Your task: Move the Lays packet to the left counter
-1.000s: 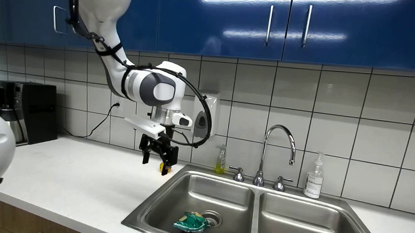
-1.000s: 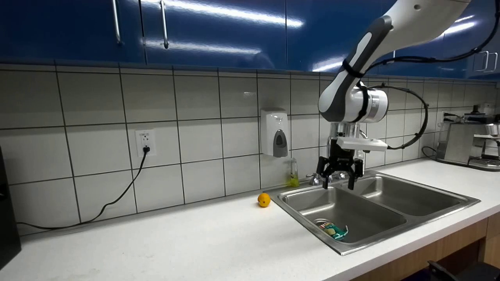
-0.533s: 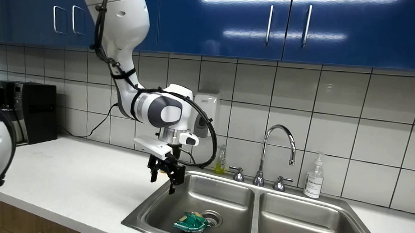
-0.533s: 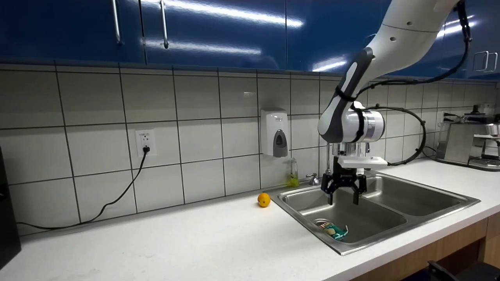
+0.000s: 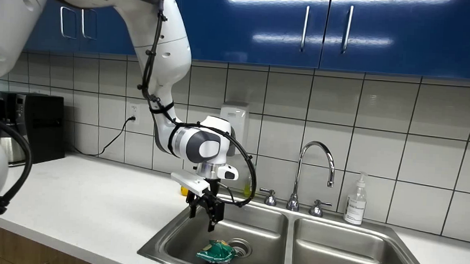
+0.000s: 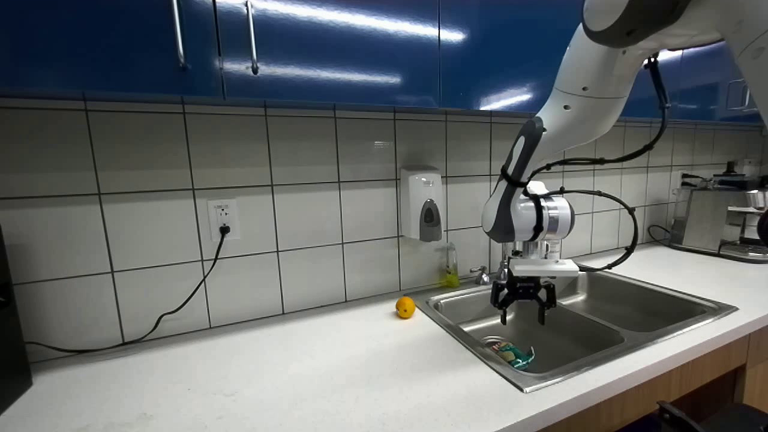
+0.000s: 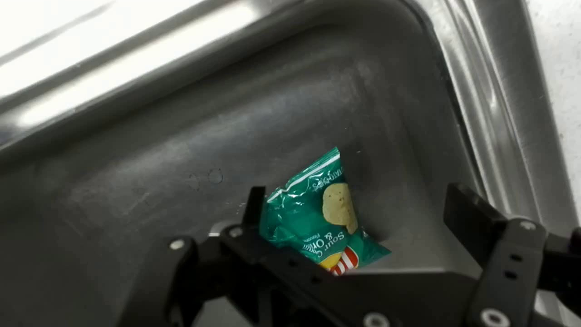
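The Lays packet, a crinkled green bag, lies in the left basin of the steel sink in an exterior view (image 5: 216, 252). It also shows in an exterior view (image 6: 513, 355) and in the wrist view (image 7: 308, 213), where gripper linkage hides its lower edge. My gripper (image 5: 202, 222) is open and empty, above the packet and apart from it; it also shows in an exterior view (image 6: 522, 318). In the wrist view the fingers (image 7: 358, 200) stand wide apart, the packet nearer the left finger. The left counter (image 5: 92, 196) is the white surface beside the sink, also in an exterior view (image 6: 300, 372).
The steel sink rim (image 6: 474, 341) and divider (image 5: 289, 249) surround the basin. A small orange fruit (image 6: 405, 307) sits on the counter by the sink. A faucet (image 5: 297, 172), a yellow-green bottle (image 6: 451, 267) and a pump bottle (image 5: 356, 202) stand behind. A dispenser (image 6: 422, 204) hangs on the wall.
My gripper has moved down and over the left basin, closer to the packet, and stays open. In an exterior view it has shifted right. The packet and the fruit have not moved.
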Controlling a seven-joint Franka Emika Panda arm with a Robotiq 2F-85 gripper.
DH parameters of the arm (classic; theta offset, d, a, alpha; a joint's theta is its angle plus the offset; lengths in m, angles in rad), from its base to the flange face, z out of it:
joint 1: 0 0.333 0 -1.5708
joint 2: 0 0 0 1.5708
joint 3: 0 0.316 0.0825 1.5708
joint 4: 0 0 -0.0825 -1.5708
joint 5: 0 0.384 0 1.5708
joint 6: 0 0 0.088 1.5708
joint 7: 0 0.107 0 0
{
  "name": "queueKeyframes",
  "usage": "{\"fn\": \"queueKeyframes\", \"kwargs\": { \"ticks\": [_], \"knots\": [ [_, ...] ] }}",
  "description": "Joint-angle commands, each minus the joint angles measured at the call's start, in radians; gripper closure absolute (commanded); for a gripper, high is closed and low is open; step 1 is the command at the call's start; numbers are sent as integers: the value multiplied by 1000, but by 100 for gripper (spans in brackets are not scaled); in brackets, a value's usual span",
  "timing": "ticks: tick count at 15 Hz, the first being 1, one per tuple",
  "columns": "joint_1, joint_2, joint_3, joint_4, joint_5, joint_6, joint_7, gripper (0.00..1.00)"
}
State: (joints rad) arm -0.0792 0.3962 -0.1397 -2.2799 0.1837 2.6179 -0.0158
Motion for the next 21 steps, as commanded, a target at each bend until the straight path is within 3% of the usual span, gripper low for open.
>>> {"fn": "queueKeyframes", "kwargs": {
  "ticks": [1, 11, 21],
  "knots": [
    [-30, 120, 18, 126, -3, 18, 58, 0],
    [-24, 333, -6, 340, -21, 21, 152, 0],
    [-14, 451, -17, 425, -27, 29, 177, 0]
  ]
}}
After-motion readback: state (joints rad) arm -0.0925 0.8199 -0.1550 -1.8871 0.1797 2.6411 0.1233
